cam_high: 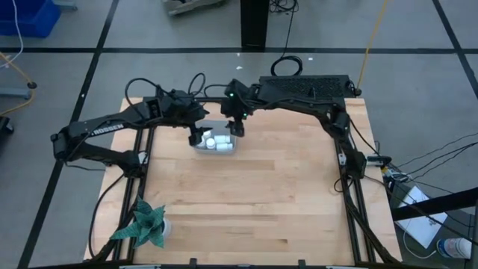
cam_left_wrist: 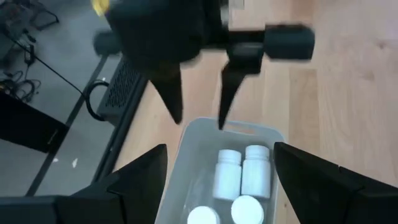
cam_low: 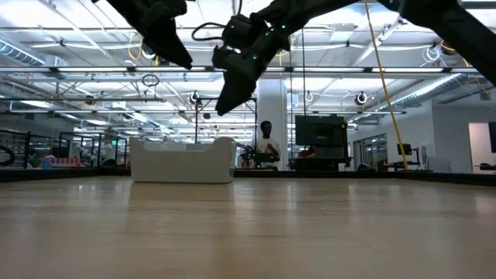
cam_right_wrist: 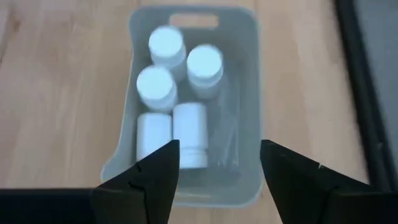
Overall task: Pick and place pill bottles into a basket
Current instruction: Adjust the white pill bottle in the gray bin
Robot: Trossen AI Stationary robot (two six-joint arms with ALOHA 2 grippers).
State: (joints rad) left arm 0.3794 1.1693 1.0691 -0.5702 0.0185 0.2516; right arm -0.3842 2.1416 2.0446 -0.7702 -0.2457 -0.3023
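Pill bottles [cam_right_wrist: 168, 93], five in all by the right wrist view, lie inside the basket [cam_high: 215, 143] at upper centre of the overhead frame, on the wooden table [cam_high: 254, 202]. Three stand cap-up at the handle end; two lie on their sides, side by side and touching, at the other end. No bottle shows on the bare table.

At left of the basket, the left end effector [cam_high: 196, 134] hangs above its edge, fingers spread and holding nothing. At right, the right end effector [cam_high: 239, 127] hangs over the opposite edge, likewise open and empty; the level view shows both raised clear of the basket's rim. A green star-shaped plant [cam_high: 143, 223] sits at lower left of the overhead frame, well apart from the work.

With every visible bottle binned, the placing appears finished. The sound move now, judged from this, is a straight lift away for each arm, fingers kept open and clear of the basket wall so it is not dragged or tipped.
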